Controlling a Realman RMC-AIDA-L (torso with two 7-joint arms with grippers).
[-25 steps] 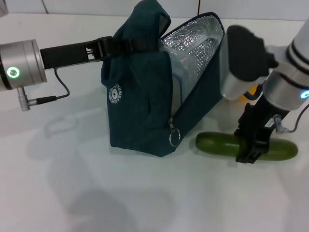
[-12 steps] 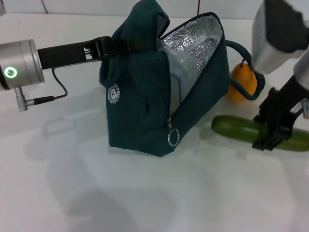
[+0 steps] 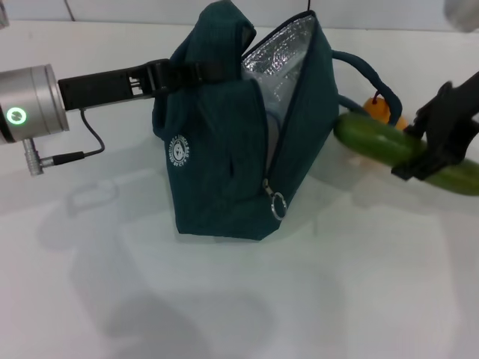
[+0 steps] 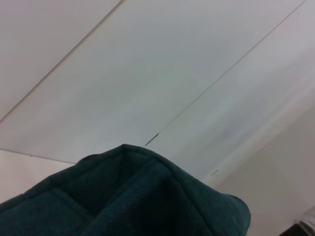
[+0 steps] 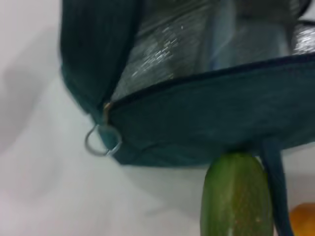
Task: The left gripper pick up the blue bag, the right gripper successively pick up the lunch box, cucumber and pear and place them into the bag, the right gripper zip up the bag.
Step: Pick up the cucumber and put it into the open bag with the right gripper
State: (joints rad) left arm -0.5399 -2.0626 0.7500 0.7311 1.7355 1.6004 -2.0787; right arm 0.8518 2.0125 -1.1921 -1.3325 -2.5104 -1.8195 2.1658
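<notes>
Left claw (image 3: 166, 73) clamped on the bag's (image 3: 224, 149) upper edge, holding it upright on the white counter (image 3: 224, 299), mouth open to the right. Right claw (image 3: 438, 146) closed on the cucumber (image 3: 374, 138), raised, its tip against the bag's side. Pear (image 3: 380, 108) behind the cucumber.

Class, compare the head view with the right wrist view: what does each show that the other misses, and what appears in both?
Only the head view shows the left gripper holding the bag's top, the round logo, and the right gripper gripping the cucumber.

The right wrist view shows more of the blue-edged clear box inside the foil lining.

Both show the blue bag, its zip ring, the cucumber and the pear.
</notes>
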